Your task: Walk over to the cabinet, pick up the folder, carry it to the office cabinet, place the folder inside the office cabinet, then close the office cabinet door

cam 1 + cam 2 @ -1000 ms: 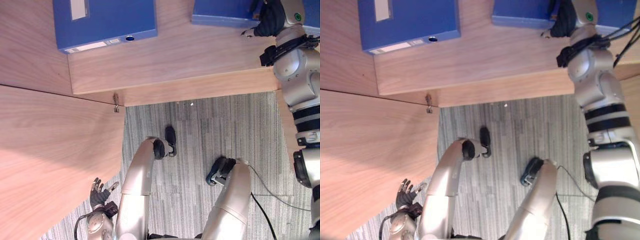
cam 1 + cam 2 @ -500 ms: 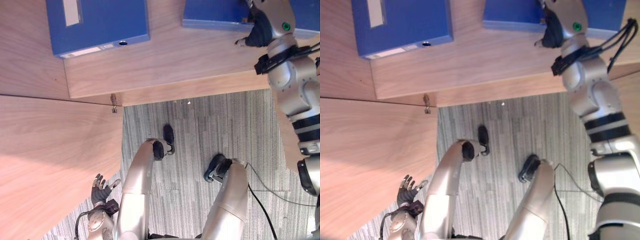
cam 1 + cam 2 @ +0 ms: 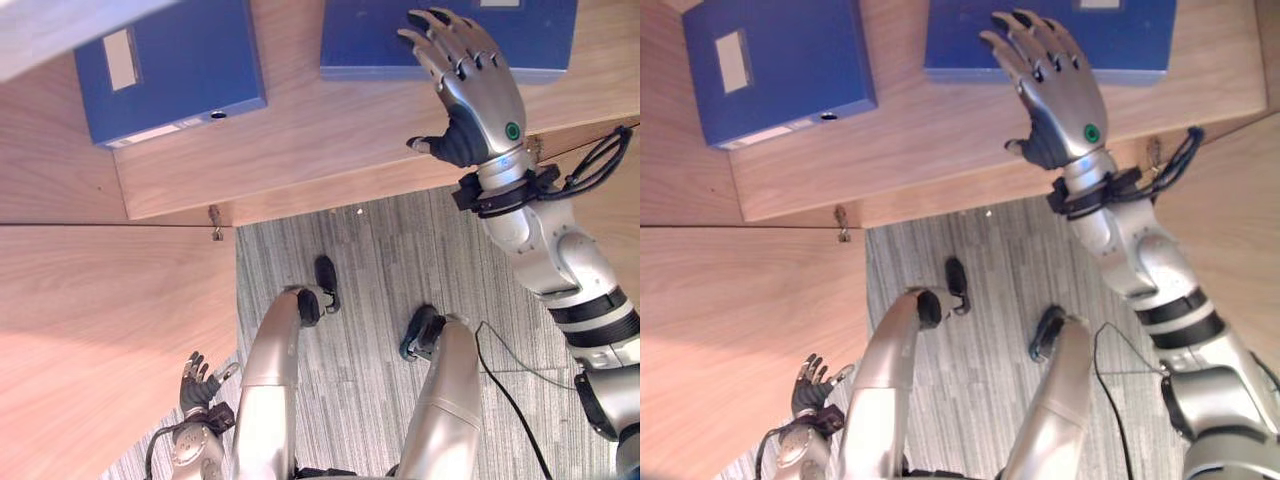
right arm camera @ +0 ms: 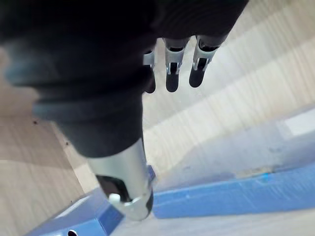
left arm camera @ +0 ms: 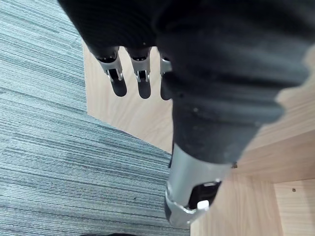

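Two blue folders lie flat on the wooden cabinet shelf [image 3: 330, 140]: one at the left [image 3: 170, 65], one at the right [image 3: 530, 35]. My right hand [image 3: 470, 85] hovers open, fingers spread, in front of the right folder's near edge and covers part of it; it holds nothing. Its wrist view has straight fingers [image 4: 170, 78] above the shelf, with the right folder [image 4: 246, 196] and the left folder's corner [image 4: 93, 221] past the thumb. My left hand [image 3: 200, 385] hangs low beside the open door, open and with nothing in it; its fingers [image 5: 118, 83] point toward the door.
The cabinet's left door [image 3: 100, 340] stands open, swung toward me, with a hinge [image 3: 215, 222] at its top corner. Another wooden panel [image 3: 610, 190] stands at the right behind my right arm. Grey striped carpet [image 3: 370, 260] lies below the shelf.
My right hand has come back from the right folder's edge and now shows with fingers spread. The whole picture has shifted, so the camera has moved. The left hand has stayed low.
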You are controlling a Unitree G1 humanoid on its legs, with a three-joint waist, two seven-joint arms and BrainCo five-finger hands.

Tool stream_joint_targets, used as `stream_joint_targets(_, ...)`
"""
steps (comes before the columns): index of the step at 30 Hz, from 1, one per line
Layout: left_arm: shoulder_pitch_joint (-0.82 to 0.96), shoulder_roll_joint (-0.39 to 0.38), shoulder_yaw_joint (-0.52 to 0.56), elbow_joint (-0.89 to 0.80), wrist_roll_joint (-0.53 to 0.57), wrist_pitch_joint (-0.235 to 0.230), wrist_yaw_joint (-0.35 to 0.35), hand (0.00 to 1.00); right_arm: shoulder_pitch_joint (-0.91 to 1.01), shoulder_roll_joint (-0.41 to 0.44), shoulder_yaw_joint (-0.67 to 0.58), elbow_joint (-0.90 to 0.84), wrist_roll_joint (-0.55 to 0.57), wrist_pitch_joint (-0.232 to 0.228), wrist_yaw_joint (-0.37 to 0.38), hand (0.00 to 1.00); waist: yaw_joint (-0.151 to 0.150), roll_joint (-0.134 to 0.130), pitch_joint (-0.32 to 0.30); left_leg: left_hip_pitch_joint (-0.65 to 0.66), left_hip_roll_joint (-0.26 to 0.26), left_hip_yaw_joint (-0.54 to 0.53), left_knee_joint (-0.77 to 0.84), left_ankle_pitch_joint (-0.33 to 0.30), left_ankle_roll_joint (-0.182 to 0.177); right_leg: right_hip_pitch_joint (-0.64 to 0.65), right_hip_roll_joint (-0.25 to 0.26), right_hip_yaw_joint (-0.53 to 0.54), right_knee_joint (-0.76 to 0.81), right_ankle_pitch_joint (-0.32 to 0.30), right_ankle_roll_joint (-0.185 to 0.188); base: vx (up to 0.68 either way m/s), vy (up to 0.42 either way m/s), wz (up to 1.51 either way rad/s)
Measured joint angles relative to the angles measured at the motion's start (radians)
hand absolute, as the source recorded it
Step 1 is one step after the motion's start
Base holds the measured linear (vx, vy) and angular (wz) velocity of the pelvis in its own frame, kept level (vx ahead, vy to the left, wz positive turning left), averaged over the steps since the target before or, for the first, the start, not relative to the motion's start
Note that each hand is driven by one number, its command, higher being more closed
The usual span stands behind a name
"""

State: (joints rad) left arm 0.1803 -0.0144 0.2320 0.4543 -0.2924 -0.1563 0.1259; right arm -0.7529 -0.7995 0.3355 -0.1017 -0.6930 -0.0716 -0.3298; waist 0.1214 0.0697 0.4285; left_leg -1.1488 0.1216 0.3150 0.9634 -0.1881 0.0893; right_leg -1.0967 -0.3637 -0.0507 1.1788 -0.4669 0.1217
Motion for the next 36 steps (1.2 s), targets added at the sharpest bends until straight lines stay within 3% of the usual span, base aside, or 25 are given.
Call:
stream_joint_targets(7,-0.013,0.024,-0.012,0.08,-0.001,0.001,-0.001,0.0,0.008,0.024,0.079,-0.025,-0.036,-0.028,-0.024,0.0,-0.002,0.0,0.001,0.0,0.008,0.001,-0.014,0.01,-0.002,-0.003,0.015,0.0,-0.017,0.014,-0.005,0.0,-0.048,-0.04)
stream_joint_targets(14,-0.038,0.031,-0.012,0.131,-0.001,-0.001,0.0,0.0,0.033,0.018,0.219,0.022,-0.045,-0.079,0.03,0.0,0.001,-0.001,0.003,-0.001,0.012,0.001,-0.016,0.011,-0.002,-0.002,0.02,-0.001,-0.024,0.015,-0.004,0.03,-0.046,-0.02)
stream_joint_targets(21,-0.062,0.034,-0.013,0.142,-0.001,-0.007,0.005,0.0,0.01,-0.008,0.24,0.206,-0.055,-0.076,0.063,0.0,0.006,0.0,0.021,-0.008,0.013,-0.003,-0.015,0.011,-0.002,-0.002,0.023,-0.005,-0.034,0.025,0.0,0.0,-0.024,-0.01)
stream_joint_targets(24,-0.065,0.034,-0.017,0.141,-0.011,-0.014,0.012,0.0,-0.027,-0.007,0.232,0.27,-0.051,-0.053,0.065,0.0,0.007,0.0,0.021,-0.013,0.013,-0.004,-0.015,0.011,-0.001,-0.004,0.022,-0.007,-0.037,0.027,0.0,0.01,-0.036,0.0)
stream_joint_targets(31,-0.091,0.033,-0.023,0.132,-0.014,-0.027,0.027,0.0,-0.143,0.022,0.096,0.413,0.079,0.001,0.064,0.0,0.012,0.003,0.039,-0.026,0.011,-0.012,-0.014,0.014,0.003,-0.009,0.018,-0.018,-0.037,0.027,0.0,0.02,-0.049,0.03)
stream_joint_targets(36,-0.099,0.033,-0.022,0.123,-0.013,-0.029,0.043,0.0,-0.199,0.033,0.08,0.472,0.232,-0.031,0.098,0.0,0.004,0.002,0.039,-0.037,0.012,-0.019,-0.017,0.018,0.003,-0.015,0.018,-0.027,-0.042,0.031,-0.006,0.02,-0.05,0.0)
